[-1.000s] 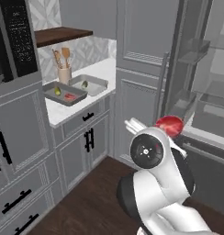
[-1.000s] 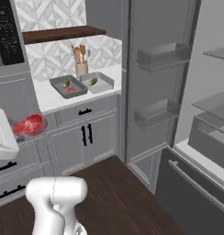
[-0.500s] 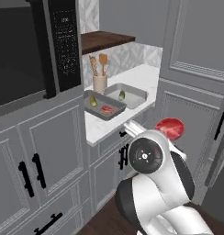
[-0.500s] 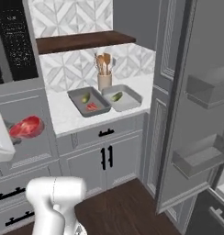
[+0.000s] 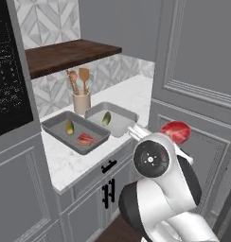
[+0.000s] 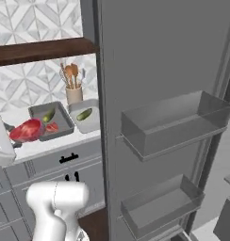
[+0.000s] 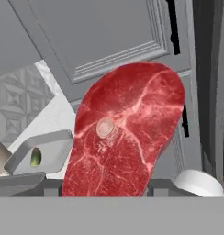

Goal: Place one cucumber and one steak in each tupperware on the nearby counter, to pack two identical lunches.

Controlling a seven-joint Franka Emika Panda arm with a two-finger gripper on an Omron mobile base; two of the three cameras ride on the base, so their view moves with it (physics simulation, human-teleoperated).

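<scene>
From behind the arm on its left, both trays sit side by side on the white marbled worktop (image 5: pixel 131 97): the dark tray (image 5: pixel 54 128) holds a stubby yellow-green cucumber (image 5: pixel 69 126) and a small red wedge of meat (image 5: pixel 85 139), the light tray (image 5: pixel 122 125) just beside it holds a second cucumber (image 5: pixel 106 118). A beige cup (image 5: pixel 82 103) of wooden utensils stands behind them, touching or nearly touching the trays, under a dark wooden shelf (image 5: pixel 70 53).

From the right side, an open fridge door (image 6: pixel 159 94) with clear plastic bins cuts off part of the light tray, and the big steak (image 6: pixel 26 130) hangs in front of the dark tray's near corner.

The hand view brings out the steak's surface: a rounded, glossy red slab with pale marbling and a small round bone spot, seen flat-on against a grey panelled cabinet door (image 7: pixel 100 36).

The end effector (image 5: pixel 178 138) is closed partway onto the steak, carrying it in the air beside the arm's white shoulder, well apart from the trays. Its fingers show on either side of the meat.
</scene>
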